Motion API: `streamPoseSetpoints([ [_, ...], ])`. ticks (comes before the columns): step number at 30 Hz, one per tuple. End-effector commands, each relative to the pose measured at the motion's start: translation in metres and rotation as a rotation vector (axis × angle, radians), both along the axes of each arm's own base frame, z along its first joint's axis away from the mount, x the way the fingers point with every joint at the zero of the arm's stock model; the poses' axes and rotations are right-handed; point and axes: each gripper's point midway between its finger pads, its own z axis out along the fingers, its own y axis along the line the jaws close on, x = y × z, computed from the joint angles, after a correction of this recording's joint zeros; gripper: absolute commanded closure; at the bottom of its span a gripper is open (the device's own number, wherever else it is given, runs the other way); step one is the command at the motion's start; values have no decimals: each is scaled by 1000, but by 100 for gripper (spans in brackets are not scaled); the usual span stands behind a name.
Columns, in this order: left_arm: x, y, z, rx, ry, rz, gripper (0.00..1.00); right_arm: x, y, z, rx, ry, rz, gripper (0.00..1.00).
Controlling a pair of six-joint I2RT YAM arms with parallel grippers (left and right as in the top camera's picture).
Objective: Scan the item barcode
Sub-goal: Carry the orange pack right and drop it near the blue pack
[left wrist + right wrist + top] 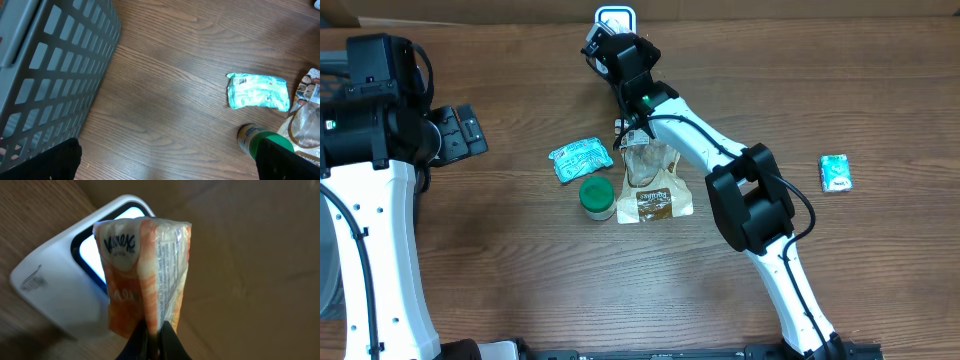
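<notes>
While the right gripper (152, 339) pinches one end, the orange Kleenex pack (142, 275) extends lengthwise away from it, before the far white scanner (55, 280). The left gripper (172, 160) gapes empty, left of a teal pouch (257, 91).

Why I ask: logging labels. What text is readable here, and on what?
"Kleenex": on the orange tissue pack.
Small print on that pack's side: too blurred.
Print on the teal packet: too small.
Label on the brown bag: unreadable.
Sticker on the white scanner: unreadable.
</notes>
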Motion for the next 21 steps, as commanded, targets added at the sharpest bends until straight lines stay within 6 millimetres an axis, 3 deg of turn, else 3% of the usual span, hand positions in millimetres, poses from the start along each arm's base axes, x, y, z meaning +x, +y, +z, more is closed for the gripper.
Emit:
streamPoseSetpoints([
  [1,0,2,1,3,-3,19,0,-16,-9,113,304,-93,-96,96],
  [5,0,2,1,3,-3,19,0,-52,-29,146,463,13,-186,96],
  [12,0,2,1,3,-3,19,0,-150,-70,161,612,410,-255,96],
  [16,0,2,1,3,-3,19,0,-187,-126,153,708,581,-469,96],
  [21,0,2,1,3,-3,19,0,-207,-197,117,787,769,-705,96],
])
